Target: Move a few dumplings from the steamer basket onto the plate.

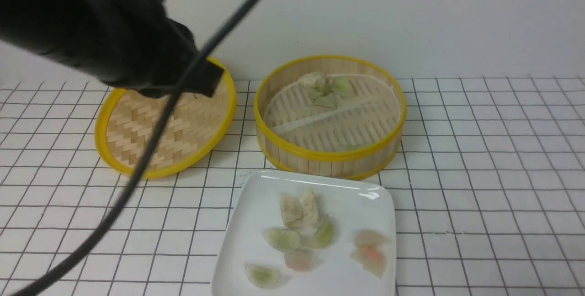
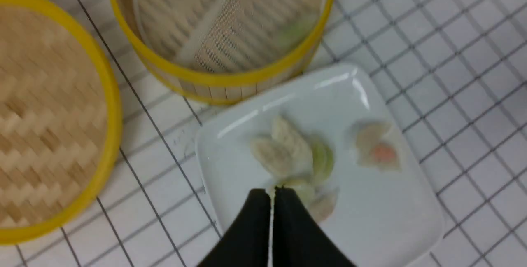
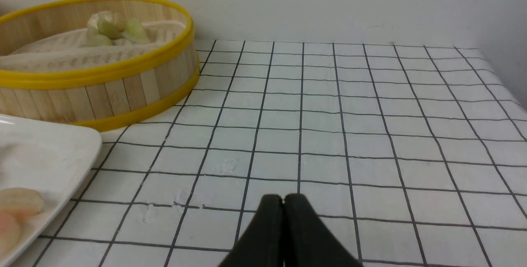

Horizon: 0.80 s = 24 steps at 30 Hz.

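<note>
Front view shows us the basket (image 1: 330, 115) at twelve o'clock of the plate (image 1: 256, 223), its lid (image 1: 164, 124) at nine o'clock of the basket. We count eight dumplings (image 1: 299, 229) on the plate, a few more (image 1: 325, 89) against the basket's far wall. Our left gripper (image 2: 271, 195) hangs above the plate, pinched together and empty; our right gripper (image 3: 283, 201) is likewise closed, holding nothing.
</note>
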Each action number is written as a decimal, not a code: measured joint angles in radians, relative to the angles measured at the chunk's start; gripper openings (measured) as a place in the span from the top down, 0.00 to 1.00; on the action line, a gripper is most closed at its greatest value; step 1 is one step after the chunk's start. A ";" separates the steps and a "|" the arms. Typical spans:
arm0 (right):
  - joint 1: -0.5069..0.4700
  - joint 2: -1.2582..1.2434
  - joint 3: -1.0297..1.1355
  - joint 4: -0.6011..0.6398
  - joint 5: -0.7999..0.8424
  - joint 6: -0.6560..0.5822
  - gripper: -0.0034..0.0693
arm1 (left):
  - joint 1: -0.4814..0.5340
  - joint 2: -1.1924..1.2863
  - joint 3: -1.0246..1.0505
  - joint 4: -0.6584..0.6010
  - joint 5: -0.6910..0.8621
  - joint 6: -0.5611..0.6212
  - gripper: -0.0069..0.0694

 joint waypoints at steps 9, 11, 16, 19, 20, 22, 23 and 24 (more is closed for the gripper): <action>0.000 0.000 0.000 0.000 0.000 0.000 0.97 | 0.004 -0.574 0.530 0.001 -0.523 0.004 0.92; 0.000 0.000 0.000 0.000 0.000 0.000 0.97 | 0.004 -0.650 0.609 0.001 -0.592 0.005 0.92; 0.000 0.000 0.000 0.000 0.000 0.000 0.97 | 0.004 -0.968 0.789 -0.002 -0.747 0.005 0.92; 0.000 0.000 0.000 0.000 0.000 0.000 0.97 | 0.004 -1.131 0.879 -0.004 -0.840 0.005 0.92; 0.000 0.000 0.000 0.000 0.000 0.000 0.97 | 0.004 -1.170 0.917 -0.004 -0.883 0.007 0.92; 0.000 0.000 0.000 0.000 0.000 0.000 0.97 | 0.004 -1.198 0.964 -0.004 -0.939 0.016 0.92; 0.000 0.000 0.000 0.001 0.000 0.000 0.97 | 0.004 -1.202 0.997 -0.004 -0.978 0.025 0.92; 0.000 0.000 0.000 0.001 0.000 0.000 0.97 | 0.004 -1.202 1.009 -0.004 -0.997 0.031 0.92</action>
